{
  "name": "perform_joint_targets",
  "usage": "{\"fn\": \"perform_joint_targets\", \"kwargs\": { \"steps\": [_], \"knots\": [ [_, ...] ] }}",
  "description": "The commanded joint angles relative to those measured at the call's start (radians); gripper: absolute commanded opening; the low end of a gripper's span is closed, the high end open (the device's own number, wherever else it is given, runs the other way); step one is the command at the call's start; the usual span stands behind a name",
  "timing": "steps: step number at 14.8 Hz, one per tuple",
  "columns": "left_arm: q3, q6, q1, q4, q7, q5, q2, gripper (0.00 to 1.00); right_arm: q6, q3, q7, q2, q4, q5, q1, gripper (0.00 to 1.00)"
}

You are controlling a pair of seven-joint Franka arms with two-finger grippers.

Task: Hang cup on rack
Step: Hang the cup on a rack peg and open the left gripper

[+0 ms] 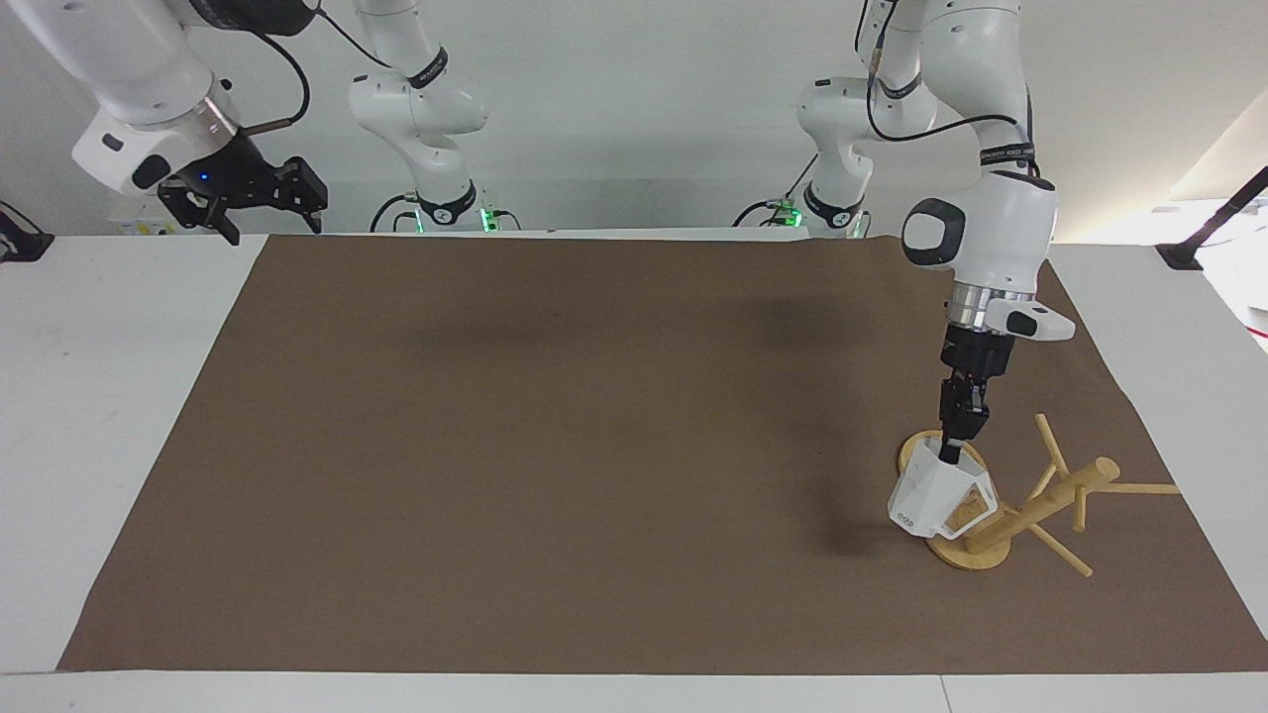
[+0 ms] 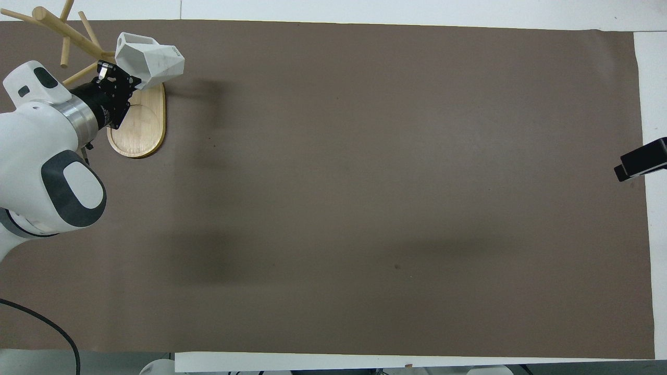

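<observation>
L gripper (image 1: 951, 458) jaws clenched on cup (image 1: 931, 495) over rack (image 1: 1030, 510) base nr counter corner, not yet pegged; R gripper (image 1: 248, 203) waits, jaws wide open.

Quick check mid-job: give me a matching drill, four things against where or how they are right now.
1. cup
2. rack
3. left end effector
4. right end effector

a. raised at the right arm's end of the table, waiting
b. stands on the brown mat
c. held over the rack's base
d. shut on the cup's rim

Pairs: 1-c, 2-b, 3-d, 4-a
</observation>
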Motion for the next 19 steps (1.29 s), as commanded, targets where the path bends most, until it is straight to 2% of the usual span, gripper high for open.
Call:
{"fn": "perform_joint_targets", "kwargs": {
  "steps": [1,4,5,6,8,9,10,11,14,16,19],
  "knots": [
    [-0.003,0.015,0.049,-0.019,0.034,-0.017,-0.006,0.0,-0.017,-0.007,0.026,0.011,0.022,0.012,-0.007,0.99],
    [-0.003,0.013,0.051,-0.031,0.034,-0.017,-0.007,0.0,-0.017,-0.002,0.107,0.008,0.025,0.004,0.0,0.99],
    [-0.002,0.001,0.053,-0.03,0.032,-0.017,-0.008,0.15,-0.014,-0.001,0.129,0.009,0.028,0.004,0.0,0.99],
    [0.001,-0.011,0.054,-0.027,0.037,-0.017,-0.008,0.49,-0.013,0.001,0.133,0.009,0.028,0.007,0.0,0.99],
    [0.001,-0.016,0.069,-0.024,0.032,-0.017,-0.006,0.67,-0.012,0.002,0.126,0.008,0.028,0.007,-0.003,0.99],
    [0.001,-0.03,0.069,-0.025,0.032,-0.017,-0.007,0.73,-0.012,0.002,0.126,0.008,0.027,0.009,-0.003,0.99],
    [0.003,-0.065,0.071,-0.021,0.031,-0.016,-0.009,0.83,-0.012,0.002,0.124,0.008,0.025,0.009,-0.004,0.99],
    [0.006,-0.106,0.086,-0.018,0.031,-0.01,-0.021,1.0,-0.012,0.001,0.123,0.006,0.024,0.007,-0.004,0.99],
    [0.011,-0.284,0.138,-0.014,0.035,0.01,-0.092,1.0,-0.012,0.001,0.124,0.002,0.013,0.007,-0.006,0.99],
    [0.011,-0.434,0.152,0.011,0.074,0.18,-0.138,1.0,-0.013,0.002,0.123,-0.005,-0.002,0.007,-0.006,0.99],
    [0.006,-0.782,0.169,0.149,0.164,0.448,-0.158,1.0,-0.017,0.002,0.123,-0.012,-0.012,0.007,-0.004,0.99]
  ]
}}
